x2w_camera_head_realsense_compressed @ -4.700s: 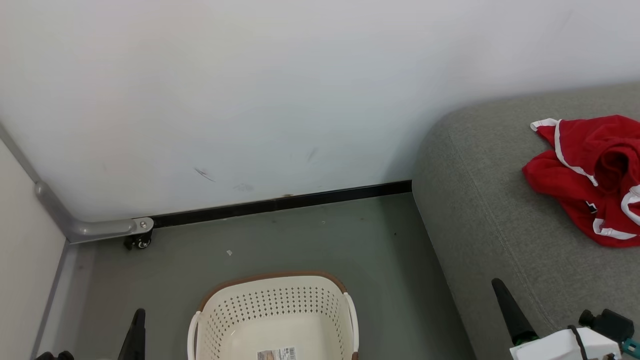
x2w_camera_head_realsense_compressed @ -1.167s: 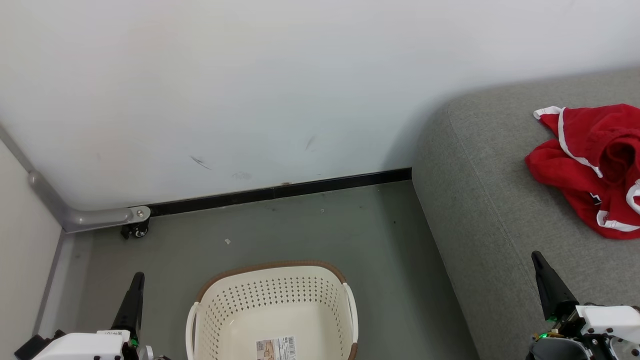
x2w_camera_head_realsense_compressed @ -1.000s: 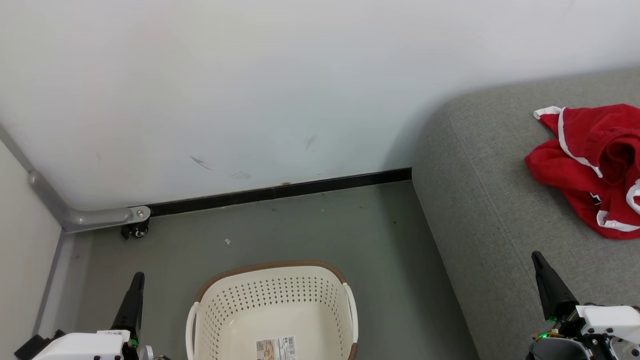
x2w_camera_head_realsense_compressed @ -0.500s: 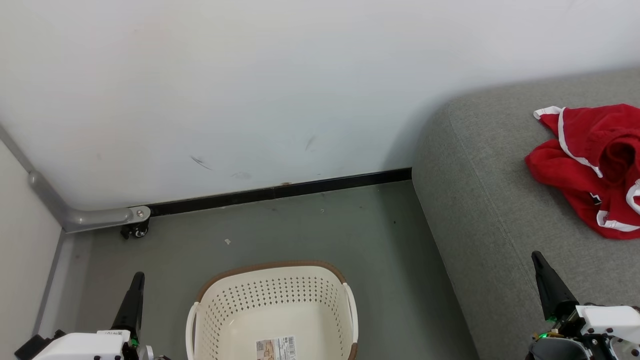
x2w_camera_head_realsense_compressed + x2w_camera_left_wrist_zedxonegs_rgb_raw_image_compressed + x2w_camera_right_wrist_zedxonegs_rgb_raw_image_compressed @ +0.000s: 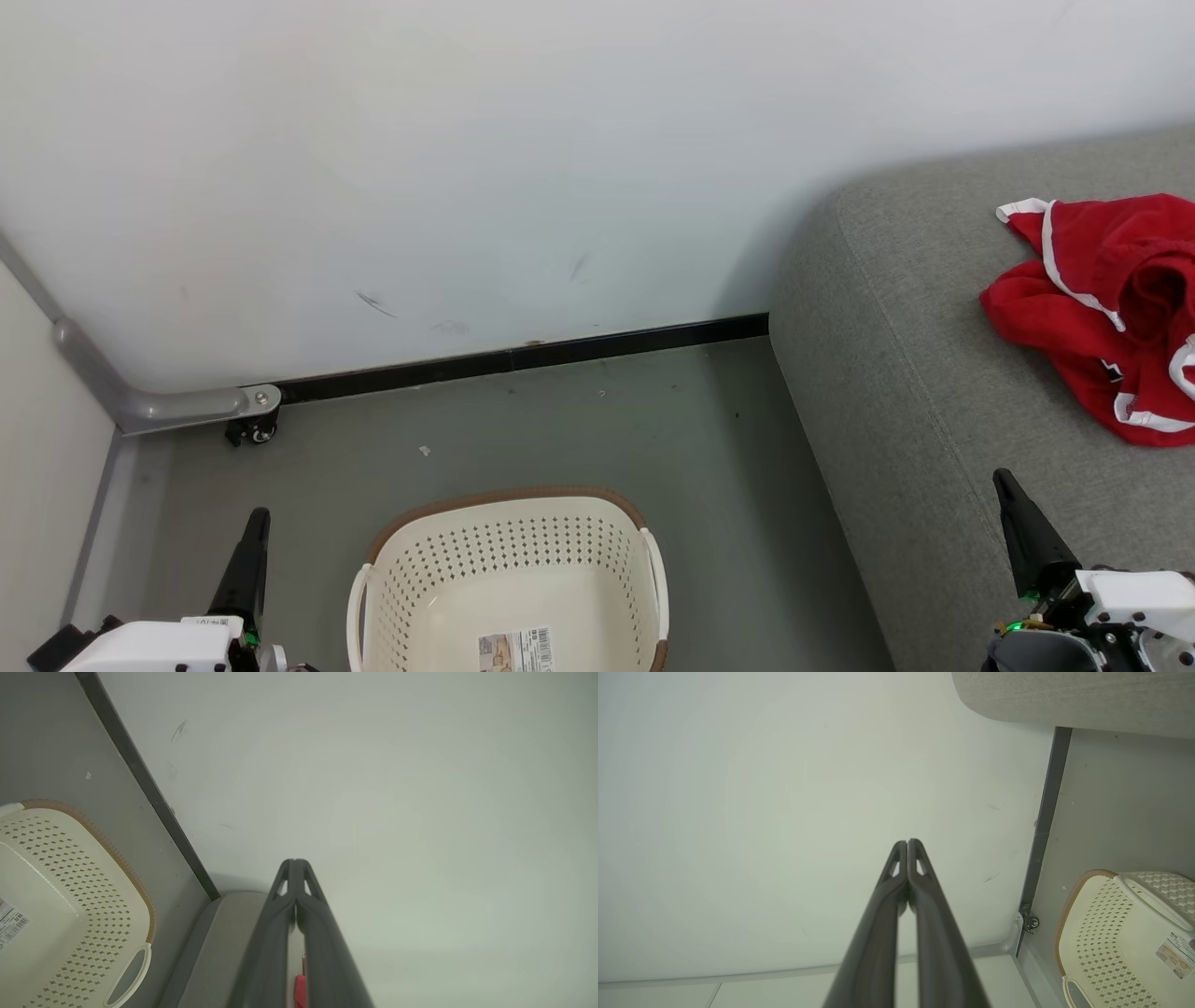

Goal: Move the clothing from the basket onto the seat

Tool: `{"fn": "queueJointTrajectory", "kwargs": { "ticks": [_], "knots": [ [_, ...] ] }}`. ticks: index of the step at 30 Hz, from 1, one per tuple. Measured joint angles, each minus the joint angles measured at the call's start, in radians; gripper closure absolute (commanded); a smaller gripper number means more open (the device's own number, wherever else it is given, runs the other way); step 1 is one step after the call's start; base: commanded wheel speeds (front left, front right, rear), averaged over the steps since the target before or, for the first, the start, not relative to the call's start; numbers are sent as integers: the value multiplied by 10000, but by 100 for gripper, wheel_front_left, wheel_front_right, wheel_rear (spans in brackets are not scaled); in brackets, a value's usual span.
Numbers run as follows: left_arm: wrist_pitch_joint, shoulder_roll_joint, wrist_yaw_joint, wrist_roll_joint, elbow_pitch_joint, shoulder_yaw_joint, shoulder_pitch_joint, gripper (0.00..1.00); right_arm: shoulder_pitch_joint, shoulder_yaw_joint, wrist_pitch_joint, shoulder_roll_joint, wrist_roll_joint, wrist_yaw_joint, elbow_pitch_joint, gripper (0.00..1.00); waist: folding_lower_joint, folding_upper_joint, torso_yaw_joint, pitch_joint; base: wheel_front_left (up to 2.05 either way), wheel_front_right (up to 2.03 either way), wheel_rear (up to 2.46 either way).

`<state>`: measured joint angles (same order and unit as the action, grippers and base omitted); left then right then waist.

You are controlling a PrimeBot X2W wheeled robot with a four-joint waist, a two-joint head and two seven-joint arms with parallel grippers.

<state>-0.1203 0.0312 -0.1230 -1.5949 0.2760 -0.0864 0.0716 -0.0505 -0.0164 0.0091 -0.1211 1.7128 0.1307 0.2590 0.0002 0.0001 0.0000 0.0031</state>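
On the large grey-green woven seat, ahead and right of my right hand, lies the red white-trimmed clothing; the cream perforated plastic basket looks empty. I see both hands pressed together, empty; the right hand is farther.

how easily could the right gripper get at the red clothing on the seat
Probably yes: the shut right gripper shows over the seat, and only bare cushion lies between it and the red clothing. It would need to open first.
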Motion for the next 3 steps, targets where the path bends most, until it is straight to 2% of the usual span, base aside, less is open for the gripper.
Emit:
{"fn": "queueJointTrajectory", "kwargs": {
  "ticks": [3],
  "knots": [
    [0,0,0,0,0,2,0,100,0,-4,8,8,0,0,0,100,0,0,0,0,0,0,0]
  ]
}}
